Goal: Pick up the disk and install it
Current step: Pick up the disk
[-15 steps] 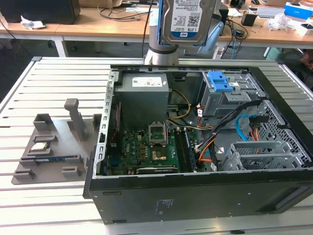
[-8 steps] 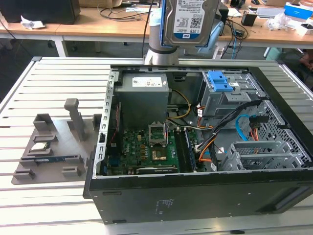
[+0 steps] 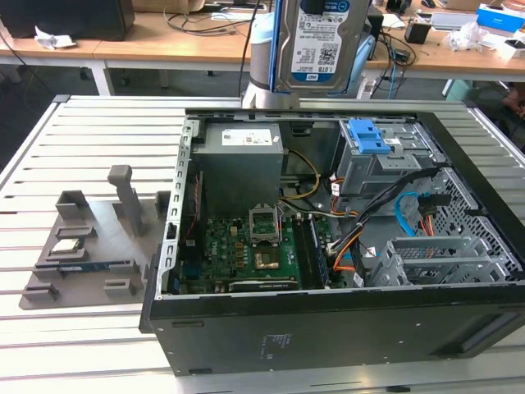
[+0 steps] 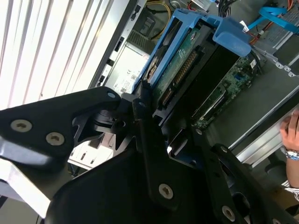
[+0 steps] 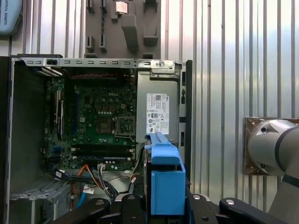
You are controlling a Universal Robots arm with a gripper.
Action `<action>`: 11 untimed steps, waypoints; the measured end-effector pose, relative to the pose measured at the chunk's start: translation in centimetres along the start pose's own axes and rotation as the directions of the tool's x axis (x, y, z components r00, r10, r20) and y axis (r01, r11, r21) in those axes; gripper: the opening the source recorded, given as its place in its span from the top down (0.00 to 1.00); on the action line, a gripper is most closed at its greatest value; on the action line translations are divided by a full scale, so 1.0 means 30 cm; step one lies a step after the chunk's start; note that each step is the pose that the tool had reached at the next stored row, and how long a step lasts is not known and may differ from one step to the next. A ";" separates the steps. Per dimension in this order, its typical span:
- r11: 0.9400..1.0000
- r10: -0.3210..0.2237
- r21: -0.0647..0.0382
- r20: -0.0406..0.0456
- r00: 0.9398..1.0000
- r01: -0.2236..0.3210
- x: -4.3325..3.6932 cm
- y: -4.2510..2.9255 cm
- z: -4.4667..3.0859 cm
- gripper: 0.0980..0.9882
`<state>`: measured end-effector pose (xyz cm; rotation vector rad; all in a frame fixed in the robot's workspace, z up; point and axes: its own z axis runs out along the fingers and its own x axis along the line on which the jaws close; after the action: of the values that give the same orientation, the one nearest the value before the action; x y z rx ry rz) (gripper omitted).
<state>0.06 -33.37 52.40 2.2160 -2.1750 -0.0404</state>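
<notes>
The disk (image 3: 316,41), a silver-grey hard drive with a white-and-blue label, hangs upright high above the back of the open computer case (image 3: 328,328). Its bright blue plastic frame (image 5: 166,179) runs around it, and the disk (image 4: 180,63) shows edge-on with its green circuit board. My gripper (image 4: 166,116) is shut on the disk, black fingers (image 4: 140,109) pressed against its sides, and in the first wrist view the gripper (image 5: 163,205) straddles the blue frame. The grey metal bay (image 3: 381,168) with a smaller blue latch (image 3: 367,135) sits inside the case, below the disk and toward the exterior view's right.
Inside the case are the motherboard (image 3: 246,246), a grey power supply (image 3: 242,156) and loose cables (image 3: 410,217). A grey fixture plate (image 3: 82,246) with small parts lies at the exterior view's left on the slatted table. A person's hand (image 4: 292,130) is near the case.
</notes>
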 end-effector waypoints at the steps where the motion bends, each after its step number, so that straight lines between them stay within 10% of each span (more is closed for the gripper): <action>1: 1.000 0.000 0.000 0.000 1.000 0.000 0.000 0.000 0.003 0.70; 11: 1.000 0.000 0.000 -0.001 1.000 0.000 0.046 0.000 0.010 0.70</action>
<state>0.07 -34.75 52.10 2.2156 -2.1745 -0.0394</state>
